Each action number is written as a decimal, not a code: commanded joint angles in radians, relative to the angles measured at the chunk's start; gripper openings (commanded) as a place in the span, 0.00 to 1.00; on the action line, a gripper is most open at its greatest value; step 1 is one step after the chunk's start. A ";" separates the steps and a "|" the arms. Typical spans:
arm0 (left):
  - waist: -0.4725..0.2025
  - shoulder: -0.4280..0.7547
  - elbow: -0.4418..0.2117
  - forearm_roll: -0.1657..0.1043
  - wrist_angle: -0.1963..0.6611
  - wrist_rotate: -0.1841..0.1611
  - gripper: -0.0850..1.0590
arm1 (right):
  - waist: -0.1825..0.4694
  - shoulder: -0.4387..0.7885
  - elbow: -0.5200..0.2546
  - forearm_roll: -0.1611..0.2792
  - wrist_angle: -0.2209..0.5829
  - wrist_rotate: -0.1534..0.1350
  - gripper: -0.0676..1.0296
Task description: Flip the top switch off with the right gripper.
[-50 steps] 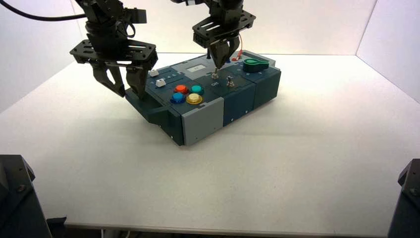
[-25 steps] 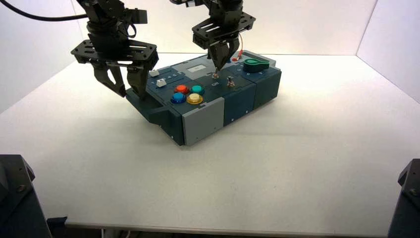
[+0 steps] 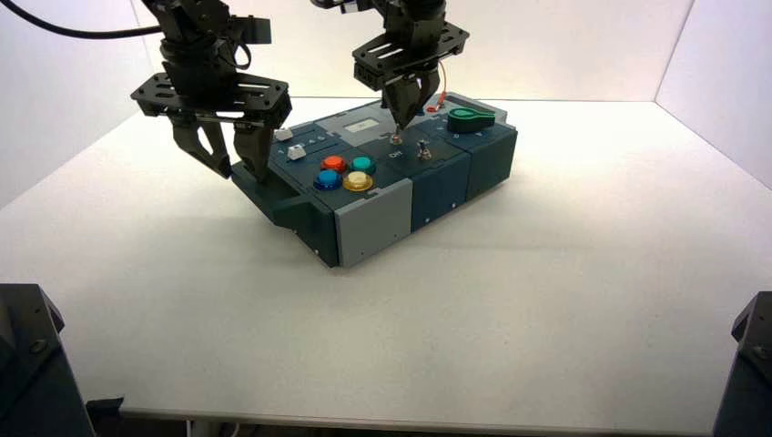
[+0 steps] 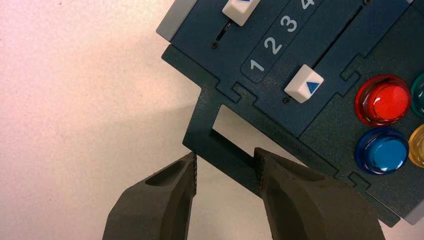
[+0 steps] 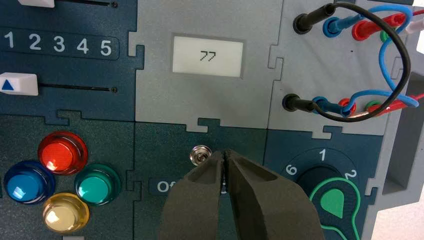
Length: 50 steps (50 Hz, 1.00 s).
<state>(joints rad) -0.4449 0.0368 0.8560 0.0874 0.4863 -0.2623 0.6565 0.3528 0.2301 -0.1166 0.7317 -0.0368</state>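
The top switch [image 5: 200, 155] is a small silvery toggle on the dark blue panel, with white lettering starting "O" beside it, partly hidden by my fingers. My right gripper [image 5: 224, 156] is shut and empty, its tips just beside the toggle and slightly above it. In the high view the right gripper [image 3: 401, 116] hangs over the switch [image 3: 396, 138]. The twin toggle [image 3: 422, 148] stands next to it. My left gripper [image 4: 225, 162] is open astride the box's dark frame handle [image 4: 220, 150] at the left edge.
Red [image 5: 62, 152], blue [image 5: 28, 181], green [image 5: 97, 183] and yellow [image 5: 65, 213] buttons sit beside the switch. A small display [image 5: 207, 56] reads 77. The green knob [image 5: 335, 200], plugged wires [image 5: 365, 60] and white sliders [image 5: 19, 83] surround it.
My right gripper has stayed slightly above the top switch, still shut. The left gripper and the box have not moved.
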 commanded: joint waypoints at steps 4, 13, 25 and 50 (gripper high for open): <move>-0.006 0.012 -0.044 0.005 -0.012 0.028 0.57 | 0.034 -0.015 -0.025 0.011 0.005 0.000 0.07; -0.006 0.014 -0.057 0.005 -0.006 0.029 0.57 | 0.051 -0.009 -0.028 0.015 0.009 0.000 0.07; -0.006 0.020 -0.061 0.002 -0.005 0.029 0.57 | 0.075 -0.006 -0.037 0.026 0.011 -0.002 0.07; -0.008 0.002 -0.063 0.005 0.008 0.028 0.57 | 0.003 -0.051 -0.110 -0.043 0.091 0.018 0.07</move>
<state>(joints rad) -0.4418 0.0522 0.8314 0.0859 0.5077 -0.2608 0.6765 0.3620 0.1703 -0.1365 0.8007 -0.0261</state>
